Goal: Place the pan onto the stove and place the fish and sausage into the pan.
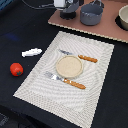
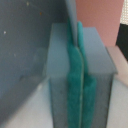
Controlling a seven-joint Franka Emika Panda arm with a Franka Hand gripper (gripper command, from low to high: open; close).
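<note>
The grey-blue pan [image 1: 91, 14] stands on the pinkish-brown stove [image 1: 107, 24] at the back. My gripper [image 1: 68, 12] hangs over the stove's corner on the exterior view's left, just beside the pan. In the wrist view the gripper [image 2: 75, 31] has its teal pads [image 2: 75, 75] pressed together on the thin rim of a second grey-blue pan, with the stove [image 2: 100, 20] behind it. The white fish [image 1: 31, 52] and the red sausage [image 1: 16, 69] lie on the dark table to the exterior view's left of the placemat, far from the gripper.
A pale woven placemat [image 1: 95, 75] fills the middle, carrying a round plate [image 1: 68, 66], a wooden-handled knife [image 1: 80, 57] and a fork [image 1: 66, 80]. A light-rimmed round vessel [image 1: 123, 19] sits on the stove, cut off by the exterior view's right edge.
</note>
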